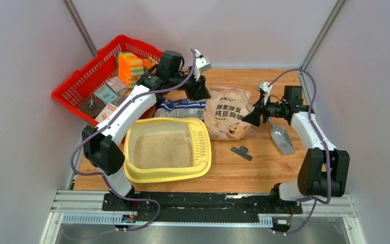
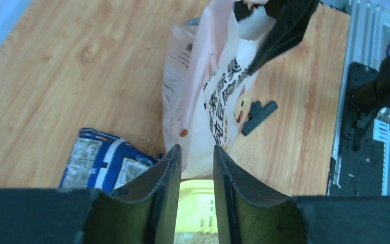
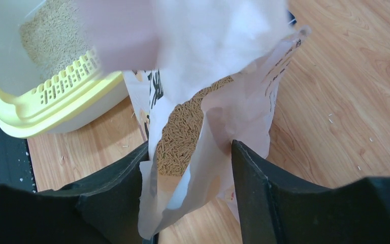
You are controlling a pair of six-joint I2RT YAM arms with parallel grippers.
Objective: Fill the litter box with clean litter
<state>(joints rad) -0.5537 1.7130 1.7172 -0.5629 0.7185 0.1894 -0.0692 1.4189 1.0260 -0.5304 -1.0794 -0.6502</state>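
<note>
Litter box [image 1: 157, 176] sits by the table's [image 1: 264, 168] near edge, left of middle, clean litter [image 1: 162, 150] thinly covering its floor. Left gripper [image 2: 195, 152], fingers narrow and empty, hovers at the tan bag's [image 1: 228, 114] far corner. Right gripper [image 3: 190, 145] stands wide astride its open lip. Close both firmly on paper before lifting, aiming the mouth over the box.

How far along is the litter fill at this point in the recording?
Done: the litter box holds a layer of clean litter across its floor. In hand: the right gripper straddles the open mouth of the tan bag, jaws apart; the left gripper hangs open near the bag. Left: the bag has litter inside, so more could probably be poured.
</note>
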